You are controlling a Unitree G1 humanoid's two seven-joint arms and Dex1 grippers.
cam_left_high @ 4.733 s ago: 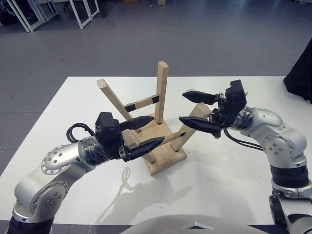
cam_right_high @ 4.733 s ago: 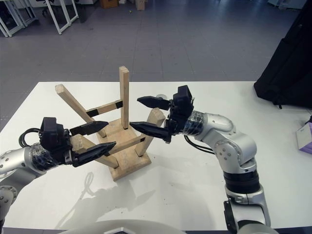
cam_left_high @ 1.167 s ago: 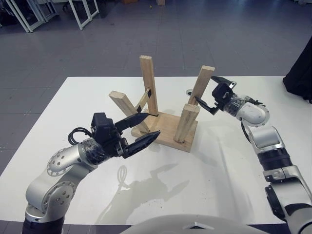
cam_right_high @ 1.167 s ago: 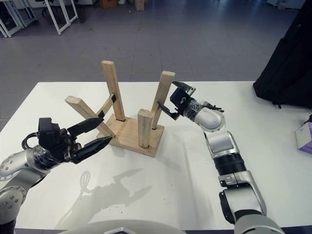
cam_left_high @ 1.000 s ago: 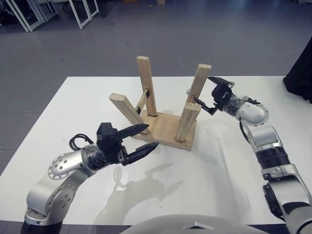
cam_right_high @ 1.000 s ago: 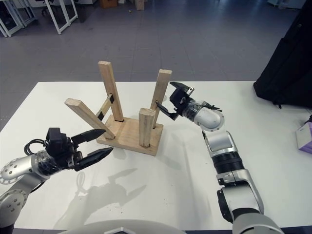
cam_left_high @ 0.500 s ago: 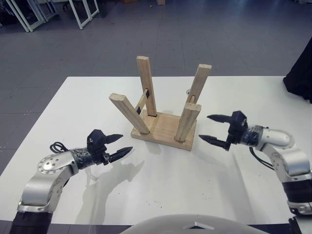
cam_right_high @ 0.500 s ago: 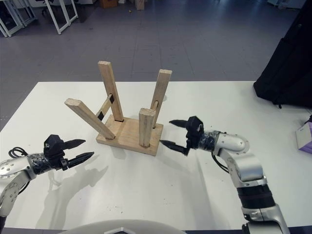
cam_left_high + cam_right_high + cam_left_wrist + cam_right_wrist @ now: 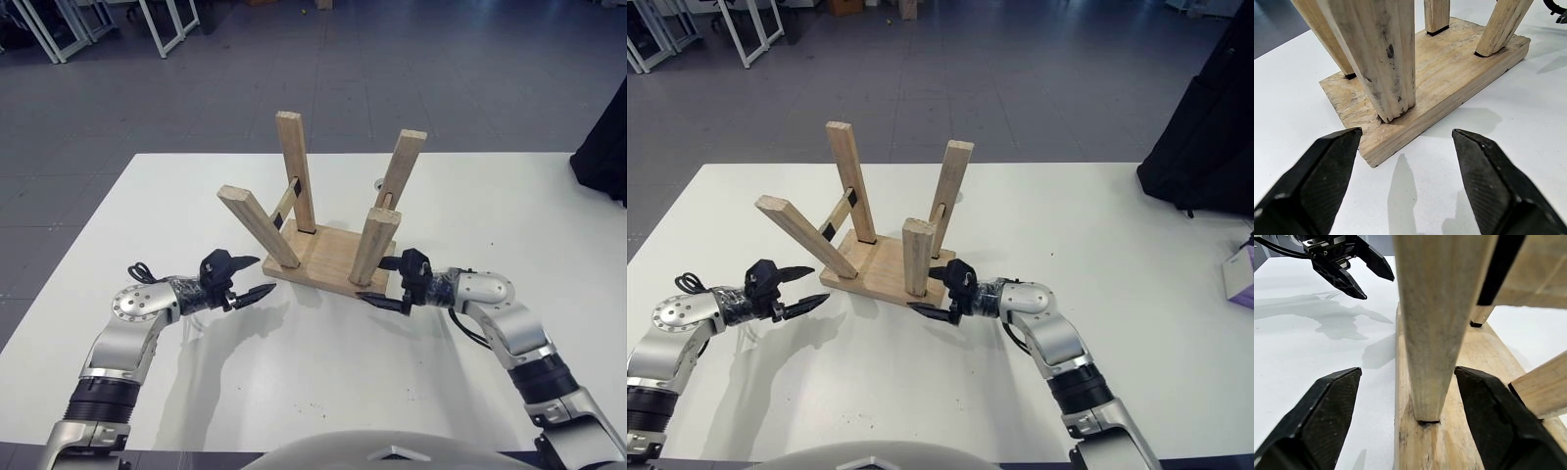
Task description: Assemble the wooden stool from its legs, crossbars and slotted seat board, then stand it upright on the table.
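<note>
Left eye view, nearest first: both arms are bent at the elbow, with their forearms low over the white table [image 9: 470,196] and angled inward toward the middle. The left gripper [image 9: 265,274] points toward the stool from the robot's left. Its two black fingers [image 9: 1317,181] are spread apart and hold nothing, and their tips are just short of the near-left corner of the seat board [image 9: 328,259]. The right gripper [image 9: 369,279] comes in from the other side, also spread and empty. It sits just beside the board's near-right corner, at the foot of the near-right leg [image 9: 370,245]. In the right wrist view that leg rises between the two parted fingers [image 9: 1327,421], though whether either finger touches the wood cannot be told. The stool lies upside down in the middle of the table, with the seat board flat on the surface and four legs pointing up. The near-left leg [image 9: 257,227] leans outward to the robot's left. Behind it the far-left leg [image 9: 297,171] stands nearly upright, and a short crossbar [image 9: 285,204] with dark ends joins the two. The far-right leg [image 9: 402,166] tilts slightly to the right. Beyond the table's far edge is grey tiled floor [image 9: 441,69], with white metal frames [image 9: 167,20] at the back.
</note>
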